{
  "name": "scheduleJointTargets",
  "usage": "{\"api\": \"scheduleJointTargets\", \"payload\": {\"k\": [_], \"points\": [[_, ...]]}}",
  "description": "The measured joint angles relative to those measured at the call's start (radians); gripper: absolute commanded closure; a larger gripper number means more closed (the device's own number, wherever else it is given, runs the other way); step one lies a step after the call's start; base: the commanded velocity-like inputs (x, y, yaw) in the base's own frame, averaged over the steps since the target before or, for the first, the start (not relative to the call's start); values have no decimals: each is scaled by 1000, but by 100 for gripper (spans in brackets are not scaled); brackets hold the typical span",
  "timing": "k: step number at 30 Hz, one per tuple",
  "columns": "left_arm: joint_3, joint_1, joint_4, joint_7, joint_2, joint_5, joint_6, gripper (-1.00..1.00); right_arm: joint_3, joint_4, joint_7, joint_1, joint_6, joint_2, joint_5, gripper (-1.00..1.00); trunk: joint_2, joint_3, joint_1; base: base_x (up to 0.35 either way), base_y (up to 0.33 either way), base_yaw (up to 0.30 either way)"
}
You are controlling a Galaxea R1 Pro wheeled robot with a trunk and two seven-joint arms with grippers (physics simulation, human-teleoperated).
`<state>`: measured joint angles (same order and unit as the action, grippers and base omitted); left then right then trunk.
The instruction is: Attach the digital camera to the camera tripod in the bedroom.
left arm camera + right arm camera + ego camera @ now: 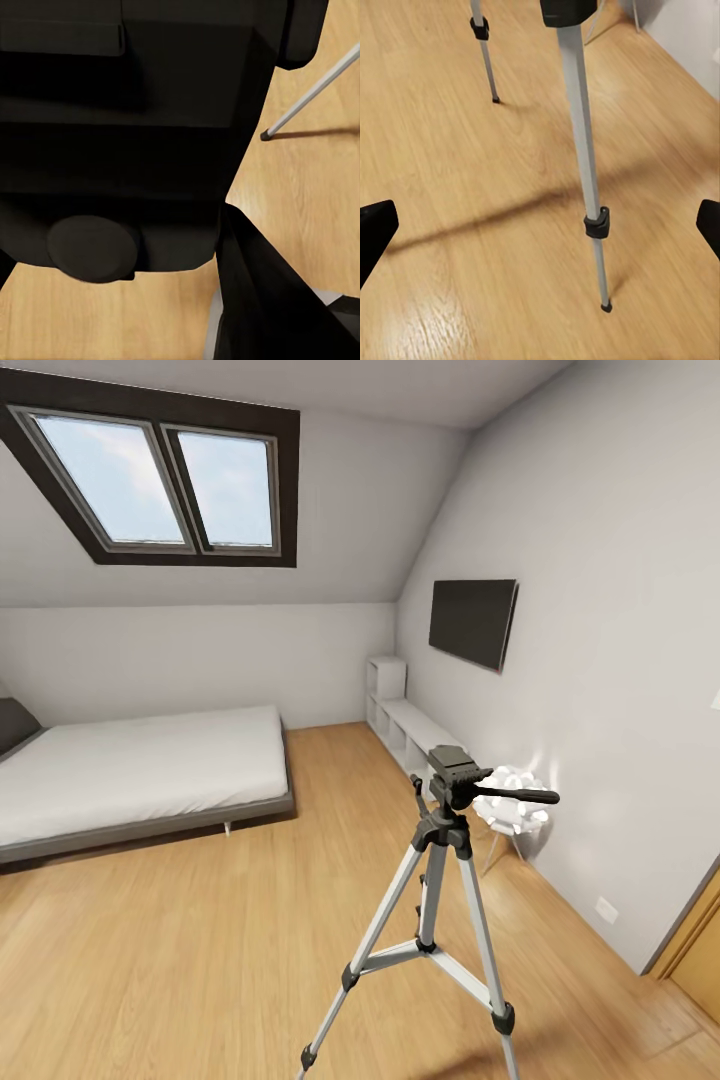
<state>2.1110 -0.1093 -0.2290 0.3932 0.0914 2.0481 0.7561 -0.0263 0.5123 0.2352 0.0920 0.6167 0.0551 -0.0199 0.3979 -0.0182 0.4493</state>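
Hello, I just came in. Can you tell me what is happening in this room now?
The robot stands in the bedroom facing the camera tripod, which is set up on the wood floor near the bed. The tripod head carries no camera yet. In the left wrist view a large black object, probably the digital camera, sits against the lens. The right tool is open and empty, near the tripod's legs.

One camera tripod, one bed.

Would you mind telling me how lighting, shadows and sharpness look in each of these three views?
Head view: even daylight, a bright glare patch on the wall behind the tripod. Right wrist view: sharp, a long soft shadow crossing the floor. Left wrist view: a dark, underlit black object close up, with little detail.
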Motion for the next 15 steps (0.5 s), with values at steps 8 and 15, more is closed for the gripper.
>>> {"api": "scheduleJointTargets", "payload": {"k": [8,15], "points": [[1,1,0,0,0,1,0,100,0,1,0,0,2,0,-1,-100,0,0,0,0,0,0],[1,1,0,1,0,1,0,100,0,1,0,0,2,0,-1,-100,0,0,0,108,-103,0]]}}
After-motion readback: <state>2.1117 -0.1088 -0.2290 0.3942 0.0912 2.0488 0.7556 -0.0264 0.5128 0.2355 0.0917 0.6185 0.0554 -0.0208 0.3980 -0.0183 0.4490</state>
